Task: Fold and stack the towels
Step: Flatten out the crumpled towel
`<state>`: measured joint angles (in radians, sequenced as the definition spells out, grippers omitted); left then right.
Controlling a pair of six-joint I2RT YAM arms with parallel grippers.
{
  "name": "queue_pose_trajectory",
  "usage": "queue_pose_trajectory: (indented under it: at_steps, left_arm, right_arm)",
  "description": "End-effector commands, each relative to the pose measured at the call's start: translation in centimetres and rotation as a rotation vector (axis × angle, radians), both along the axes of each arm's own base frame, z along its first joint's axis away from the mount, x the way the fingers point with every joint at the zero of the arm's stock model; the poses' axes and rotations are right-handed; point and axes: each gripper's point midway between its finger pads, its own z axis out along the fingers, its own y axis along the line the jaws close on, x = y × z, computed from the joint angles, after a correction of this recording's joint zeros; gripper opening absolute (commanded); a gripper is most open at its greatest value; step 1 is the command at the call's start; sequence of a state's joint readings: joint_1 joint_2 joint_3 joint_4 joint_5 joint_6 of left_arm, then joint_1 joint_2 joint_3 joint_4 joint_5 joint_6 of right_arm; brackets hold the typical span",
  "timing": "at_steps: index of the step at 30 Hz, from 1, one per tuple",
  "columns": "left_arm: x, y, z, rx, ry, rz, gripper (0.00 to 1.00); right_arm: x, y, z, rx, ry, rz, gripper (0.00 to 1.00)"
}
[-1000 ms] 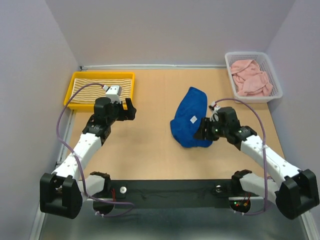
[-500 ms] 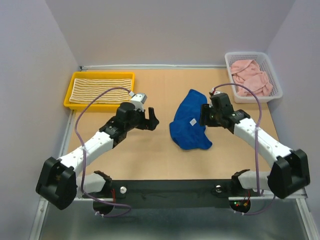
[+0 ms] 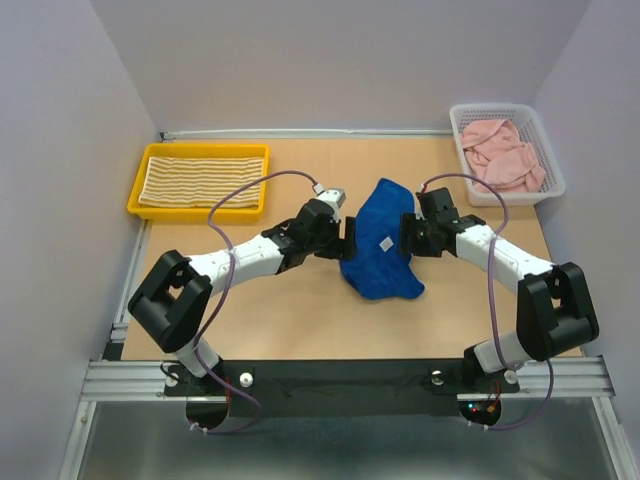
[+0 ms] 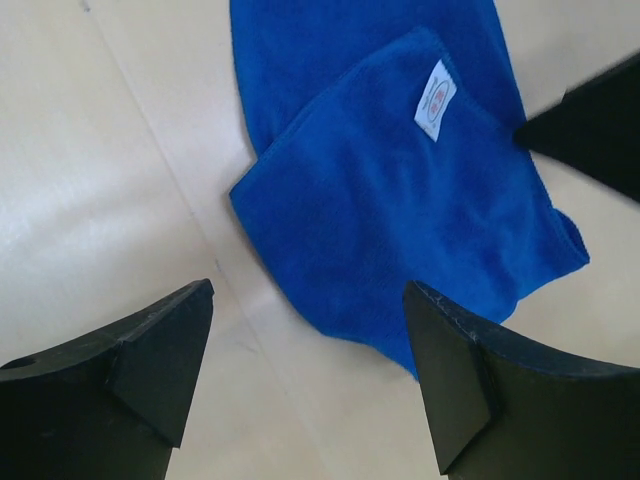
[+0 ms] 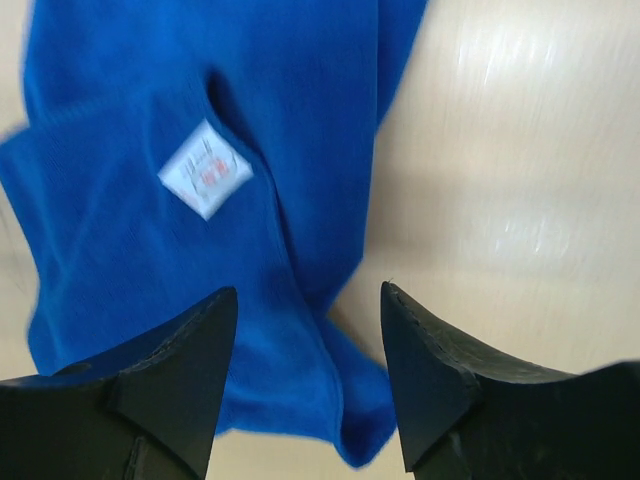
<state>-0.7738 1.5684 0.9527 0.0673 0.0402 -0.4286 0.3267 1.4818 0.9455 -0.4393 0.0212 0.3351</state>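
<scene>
A crumpled royal blue towel (image 3: 380, 250) with a small white label (image 3: 385, 243) lies mid-table. My left gripper (image 3: 346, 240) is open at its left edge; in the left wrist view the gripper (image 4: 308, 290) hangs over bare table, with the blue towel (image 4: 400, 190) just ahead. My right gripper (image 3: 408, 234) is open at the towel's right edge. In the right wrist view it (image 5: 308, 290) straddles a fold of the blue towel (image 5: 150, 230) near the label (image 5: 205, 168). A yellow-and-cream striped towel (image 3: 198, 180) lies flat in a yellow tray (image 3: 137, 186). Pink towels (image 3: 500, 152) fill a basket.
The white mesh basket (image 3: 553, 180) stands at the back right corner, and the yellow tray at the back left. Grey walls close in the table on three sides. Bare wooden table (image 3: 290, 310) lies in front of the towel.
My left arm has swung right from beside the yellow tray to the blue towel's left edge. The right gripper has moved from the towel's near right edge further back along it.
</scene>
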Motion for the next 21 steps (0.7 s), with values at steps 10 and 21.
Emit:
queue_pose_trajectory:
  at_steps: [10, 21]
  left_arm:
    - [1.8, -4.5, -2.8, 0.098, 0.017, -0.001, 0.57]
    - [1.2, -0.8, -7.6, 0.296, 0.087, 0.083, 0.17]
  right_arm:
    - [-6.5, 1.4, -2.5, 0.172, 0.119, 0.029, 0.61]
    - [-4.7, 3.4, 0.1, 0.234, 0.054, 0.146, 0.04]
